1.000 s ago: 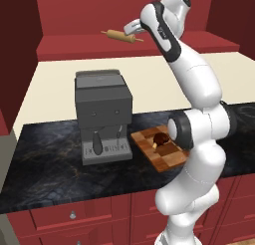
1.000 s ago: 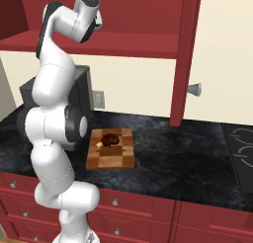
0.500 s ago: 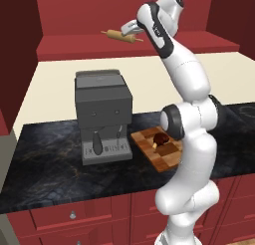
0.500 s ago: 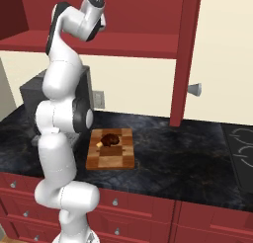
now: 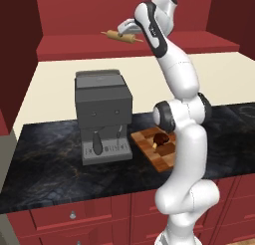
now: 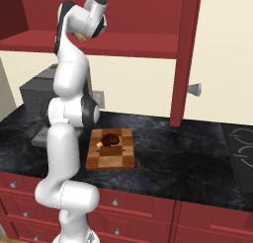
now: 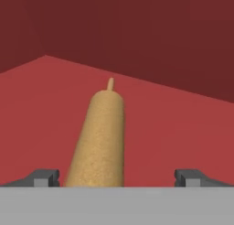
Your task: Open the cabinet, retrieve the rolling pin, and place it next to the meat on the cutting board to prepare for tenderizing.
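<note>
The cabinet (image 5: 74,46) stands open, and its door (image 6: 185,54) with a round knob (image 6: 195,90) swings out at the right. On its shelf (image 7: 178,132) lies the tan rolling pin (image 5: 119,36) (image 7: 101,137), pointing away from the hand. My gripper (image 5: 127,26) (image 7: 117,177) is open around the pin's middle, with the fingertips (image 7: 44,177) spread wide on either side and not touching it. Down on the counter lies the checkered cutting board (image 5: 158,150) (image 6: 111,150) with the dark meat (image 5: 160,138) (image 6: 109,138) on it.
A grey coffee machine (image 5: 102,114) stands on the dark counter (image 5: 45,164) just left of the board. Red drawers (image 6: 148,212) run below the counter. A stove top (image 6: 242,143) lies at the far right. The other cabinet door (image 5: 17,55) hangs open at the left.
The arm has stretched up and leftward, and the hand has gone deeper into the cabinet toward the rolling pin. The jaws have stayed open and the pin has not moved.
</note>
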You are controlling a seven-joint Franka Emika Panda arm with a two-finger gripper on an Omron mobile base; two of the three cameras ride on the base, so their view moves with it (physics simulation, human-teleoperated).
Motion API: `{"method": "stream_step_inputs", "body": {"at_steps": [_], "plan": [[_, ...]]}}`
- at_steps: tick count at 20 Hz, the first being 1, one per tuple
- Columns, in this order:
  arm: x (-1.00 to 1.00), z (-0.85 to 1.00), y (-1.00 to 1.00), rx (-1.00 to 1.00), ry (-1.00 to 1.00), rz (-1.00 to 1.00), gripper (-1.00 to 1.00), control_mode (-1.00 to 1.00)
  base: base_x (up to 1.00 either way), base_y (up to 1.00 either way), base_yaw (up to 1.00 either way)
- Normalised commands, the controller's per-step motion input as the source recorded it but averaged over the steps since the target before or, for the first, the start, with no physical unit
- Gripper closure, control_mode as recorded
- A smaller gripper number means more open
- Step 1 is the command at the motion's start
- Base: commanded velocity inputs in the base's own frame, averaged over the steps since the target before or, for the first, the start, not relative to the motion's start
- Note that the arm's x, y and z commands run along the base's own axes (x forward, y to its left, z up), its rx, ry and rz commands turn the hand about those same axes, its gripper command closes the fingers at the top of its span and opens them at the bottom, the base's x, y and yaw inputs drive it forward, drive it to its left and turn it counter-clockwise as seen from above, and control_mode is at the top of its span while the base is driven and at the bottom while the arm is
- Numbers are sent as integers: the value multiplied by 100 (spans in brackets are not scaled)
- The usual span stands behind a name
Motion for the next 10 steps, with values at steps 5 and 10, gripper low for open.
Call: {"method": "stream_step_inputs", "body": {"at_steps": [5,10], "plan": [[1,-18,22,0,2,4,-100,-100,0,0,0],[0,-26,24,0,0,4,100,-100,0,0,0]]}}
